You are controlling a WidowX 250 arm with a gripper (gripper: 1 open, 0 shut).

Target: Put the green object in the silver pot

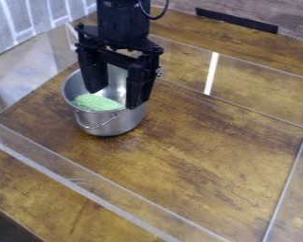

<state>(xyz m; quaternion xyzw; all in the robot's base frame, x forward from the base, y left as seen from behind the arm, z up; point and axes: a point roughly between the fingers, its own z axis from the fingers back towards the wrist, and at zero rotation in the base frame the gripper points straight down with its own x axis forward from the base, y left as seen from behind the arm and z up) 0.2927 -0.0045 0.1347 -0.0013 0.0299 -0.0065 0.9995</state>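
The silver pot (106,122) stands upright on the wooden tabletop (186,156), towards the left side of the view. Its shiny wall catches the light, and a thin looped handle (101,126) shows on the side facing the camera, just below the rim. The green object (98,102), pale and rather flattish (a soft-looking little lump), is within the pot's opening, near the front left part of the rim. Whether it rests on the bottom or is held up off it, I cannot tell.

Above the pot hangs the black robot arm, reaching down from the top of the view, with its gripper (113,97) pointing downwards. One dark side of the gripper comes down over the right part of the opening, while the other is over the back left part, close to the green object. The fingers are dark but clear enough here to read: they are spread, not pressed together or pinching the green object.

Clear, see-through strips (103,182) run along the left and lower left of the tabletop, and a light-coloured strip (212,73) lies on the wood to the right of the arm. A dark bar (204,8) shows at the top edge of the view.
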